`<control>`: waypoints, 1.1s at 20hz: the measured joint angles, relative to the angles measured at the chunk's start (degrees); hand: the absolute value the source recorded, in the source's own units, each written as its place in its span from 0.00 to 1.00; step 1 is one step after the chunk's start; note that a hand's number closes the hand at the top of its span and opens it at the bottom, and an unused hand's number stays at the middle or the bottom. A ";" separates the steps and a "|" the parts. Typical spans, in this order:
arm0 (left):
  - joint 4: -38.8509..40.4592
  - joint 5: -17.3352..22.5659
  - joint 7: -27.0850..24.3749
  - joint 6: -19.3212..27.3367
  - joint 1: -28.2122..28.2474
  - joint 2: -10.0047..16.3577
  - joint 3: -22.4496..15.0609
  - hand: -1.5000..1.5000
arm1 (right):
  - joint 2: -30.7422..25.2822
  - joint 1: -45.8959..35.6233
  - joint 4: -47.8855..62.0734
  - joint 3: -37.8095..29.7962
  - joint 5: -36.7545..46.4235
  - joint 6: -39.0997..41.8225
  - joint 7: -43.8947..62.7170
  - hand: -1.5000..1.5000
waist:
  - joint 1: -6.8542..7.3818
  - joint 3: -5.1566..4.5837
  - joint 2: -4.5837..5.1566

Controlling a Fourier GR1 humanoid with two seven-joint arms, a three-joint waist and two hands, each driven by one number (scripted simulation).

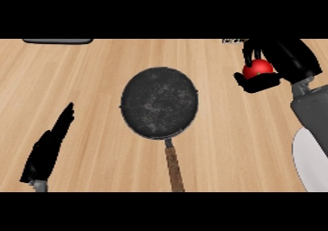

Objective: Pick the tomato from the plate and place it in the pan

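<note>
A red tomato (pixel 258 68) sits inside my right hand (pixel 286 61), whose black fingers and thumb curl round it at the upper right, to the right of the pan. The dark round pan (pixel 159 102) lies in the middle of the wooden counter, with its brown handle (pixel 173 168) pointing toward me. A white plate (pixel 309 163) shows at the lower right edge, partly hidden by my right forearm. My left hand (pixel 49 145) rests open at the lower left, fingers straight, well apart from the pan.
A dark grey object (pixel 57 41) lies at the counter's far left edge. A small dark item (pixel 231 40) sits at the far edge near my right hand. Bare wood surrounds the pan.
</note>
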 measured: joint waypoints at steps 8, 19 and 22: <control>0.85 -0.71 0.06 -0.26 -0.77 -0.15 0.34 0.50 | 14.79 -11.15 12.23 -0.27 0.17 -0.21 -0.44 1.00 | -0.10 -0.05 0.09; 2.19 -1.05 -0.53 -0.75 -2.22 -0.68 0.69 0.50 | 31.04 -21.39 35.83 0.70 0.77 -5.35 -1.43 1.00 | 0.88 -0.06 0.48; 1.43 -1.14 0.33 -1.21 -2.75 -0.73 0.25 0.50 | 32.20 -23.20 41.46 3.54 0.33 -6.28 -2.24 1.00 | 1.89 -0.06 0.70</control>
